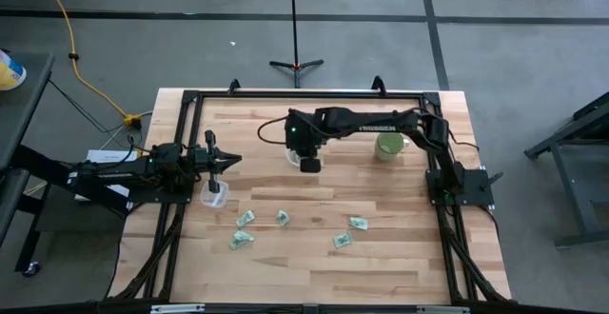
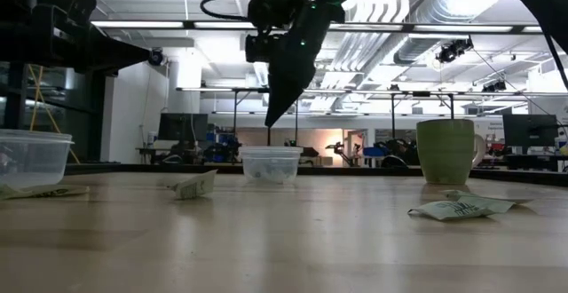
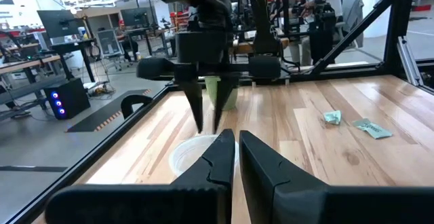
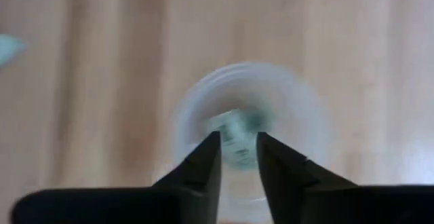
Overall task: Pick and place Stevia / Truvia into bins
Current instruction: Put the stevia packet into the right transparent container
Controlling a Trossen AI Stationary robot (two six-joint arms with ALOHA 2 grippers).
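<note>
Sachets: five loose (image 1: 245, 219) on table (image 1: 381, 257) between arms, green-white blur (image 4: 237, 132) already down in far clear cup (image 2: 271, 164). My right gripper (image 4: 237, 149) hangs straight over that cup, fingers parted a crack, nothing between them that I can see. I judge drop step: spread wider, check sachet clear of rim, lift straight up so cup isn't knocked. Left gripper (image 1: 228, 160) parked above near clear cup (image 1: 215, 195), nearly closed, nothing visibly held. Green cup (image 1: 389, 145) ignored.

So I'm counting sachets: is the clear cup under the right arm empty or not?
Not empty. The right wrist view looks down into the clear cup and shows a green-and-white sachet inside it.
</note>
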